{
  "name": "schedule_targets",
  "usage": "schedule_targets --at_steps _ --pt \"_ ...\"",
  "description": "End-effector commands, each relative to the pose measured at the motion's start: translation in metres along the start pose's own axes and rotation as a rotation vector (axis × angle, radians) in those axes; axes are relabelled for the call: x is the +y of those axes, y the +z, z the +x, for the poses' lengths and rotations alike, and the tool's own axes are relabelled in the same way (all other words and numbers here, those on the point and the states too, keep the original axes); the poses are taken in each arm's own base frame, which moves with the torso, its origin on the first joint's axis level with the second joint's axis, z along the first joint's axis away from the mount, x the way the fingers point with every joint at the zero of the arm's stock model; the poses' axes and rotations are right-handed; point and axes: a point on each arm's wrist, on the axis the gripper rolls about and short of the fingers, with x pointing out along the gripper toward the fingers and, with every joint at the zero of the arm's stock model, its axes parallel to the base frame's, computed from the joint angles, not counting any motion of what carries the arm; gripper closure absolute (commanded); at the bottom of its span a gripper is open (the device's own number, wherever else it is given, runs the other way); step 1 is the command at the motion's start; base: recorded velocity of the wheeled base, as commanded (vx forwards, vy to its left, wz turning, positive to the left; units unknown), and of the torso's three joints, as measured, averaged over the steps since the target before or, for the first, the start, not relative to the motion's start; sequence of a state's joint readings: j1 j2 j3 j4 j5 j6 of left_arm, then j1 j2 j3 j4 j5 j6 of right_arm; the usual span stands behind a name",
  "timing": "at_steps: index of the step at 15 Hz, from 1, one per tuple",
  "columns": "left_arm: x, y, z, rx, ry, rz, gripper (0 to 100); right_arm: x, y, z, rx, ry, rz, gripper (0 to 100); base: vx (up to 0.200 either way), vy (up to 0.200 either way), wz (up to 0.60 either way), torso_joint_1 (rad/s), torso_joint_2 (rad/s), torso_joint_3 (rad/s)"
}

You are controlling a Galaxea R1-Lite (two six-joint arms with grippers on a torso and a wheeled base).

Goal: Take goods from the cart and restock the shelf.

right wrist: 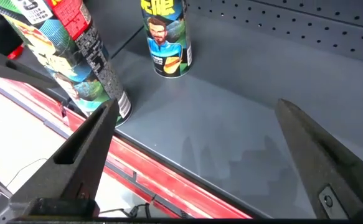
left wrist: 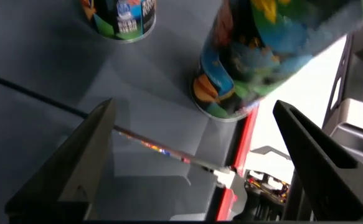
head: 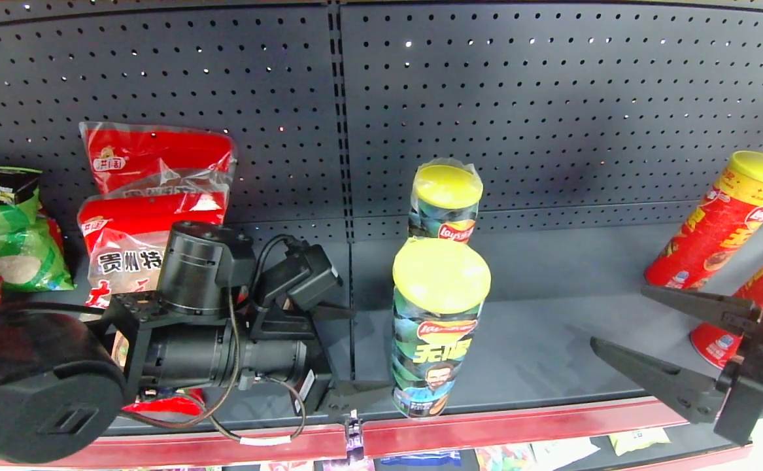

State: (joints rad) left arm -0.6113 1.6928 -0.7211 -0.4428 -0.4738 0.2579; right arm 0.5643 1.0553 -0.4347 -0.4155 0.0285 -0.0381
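Left gripper (head: 355, 350): jaws wide apart, nothing held. Its tips are just beside the lower left of the front can (head: 439, 327); whether they touch it cannot be told. Right gripper (head: 656, 340): jaws also spread, empty, over bare deck near the front edge, well to the right of that can and near the red cans (head: 721, 222).

Surface: grey metal shelf (head: 551, 340) with a red front rail (head: 518, 425) and a dark perforated back panel (head: 551, 98).

Goods: the front can stands upright at the shelf's front edge. It has a yellow lid and a green-blue wrap with a face printed low down. A second can (head: 445, 199) of the same kind stands directly behind it, close to the back panel and apart from it. The red cans, also yellow-lidded, are at far right. Red bags (head: 152, 196) lean on the back panel behind the left arm (head: 211, 327); green bags (head: 8, 242) are at far left.

Pose: the left arm lies low and level along the shelf front, wrist aimed at the front can. The right gripper's fingers point toward the robot's left.
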Motion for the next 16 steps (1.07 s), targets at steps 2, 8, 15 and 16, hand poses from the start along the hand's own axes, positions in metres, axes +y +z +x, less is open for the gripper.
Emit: schedule_targets --at_steps 2,8,15,16 --pt "0.003 0.001 0.007 0.004 -0.002 -0.002 0 -0.001 0.0 0.001 0.001 -0.005 0.001 0 0.0 0.0 0.0 0.0 0.0 0.0" --pt "0.005 -0.002 0.011 0.016 -0.004 -0.009 0 -0.001 0.0 0.001 0.001 -0.007 0.001 0 0.0 0.0 0.0 0.0 0.0 0.0" --pt "0.01 -0.004 0.019 0.032 0.006 -0.011 0 -0.002 0.0 0.001 0.002 -0.013 0.003 0 0.0 0.0 0.0 0.0 0.0 0.0" --pt "0.01 -0.003 0.02 0.028 0.007 -0.008 0 -0.002 0.0 0.001 0.002 -0.014 0.003 0 0.0 0.0 0.0 0.0 0.0 0.0"
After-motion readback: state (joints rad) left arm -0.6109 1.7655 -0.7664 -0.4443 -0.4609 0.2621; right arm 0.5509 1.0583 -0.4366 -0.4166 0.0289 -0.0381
